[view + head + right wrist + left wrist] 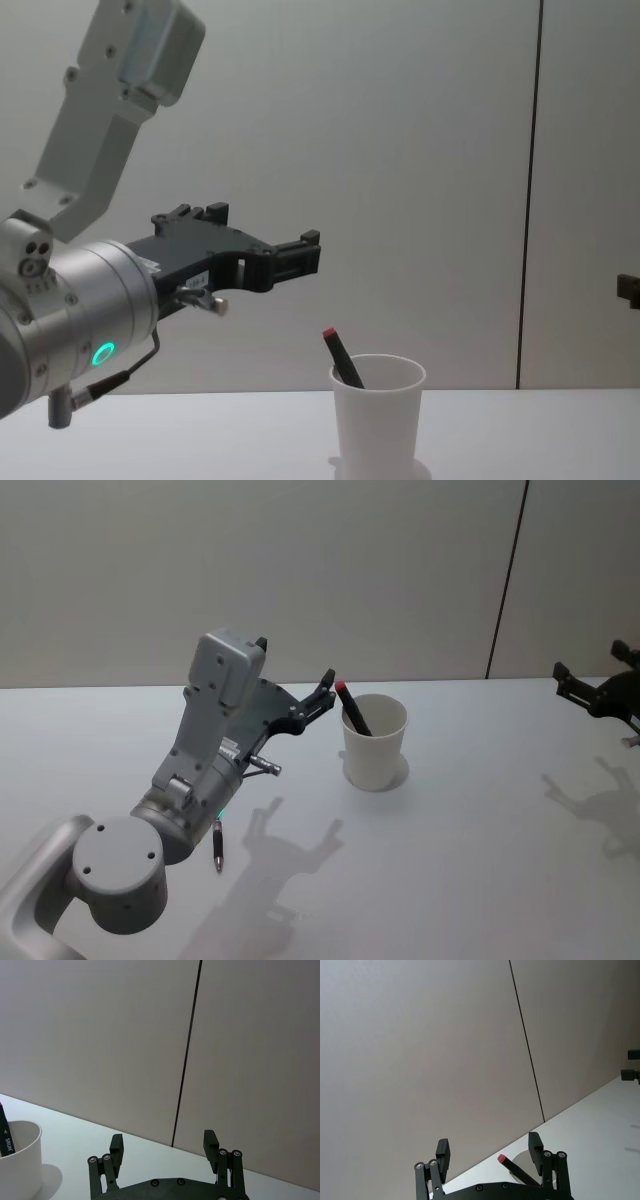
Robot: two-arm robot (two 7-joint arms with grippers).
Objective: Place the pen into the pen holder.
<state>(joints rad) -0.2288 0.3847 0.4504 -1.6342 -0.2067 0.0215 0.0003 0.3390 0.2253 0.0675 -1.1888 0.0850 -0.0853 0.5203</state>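
Observation:
The pen holder [376, 750] is a white paper cup standing upright mid-table, also seen in the chest view [378, 415] and the right wrist view [20, 1162]. The pen [353, 710], black with a red end, leans inside it with its red end above the rim [342, 358] [516, 1169] [4, 1136]. My left gripper [295, 665] hovers open and empty just left of the cup and above rim height [265, 232] [489, 1150]. My right gripper [600, 688] is parked far to the right, open and empty [163, 1143].
A second dark pen [218, 846] lies on the white table [480, 860] under my left arm, near the front left. A plain wall with a dark vertical seam [505, 580] stands behind the table.

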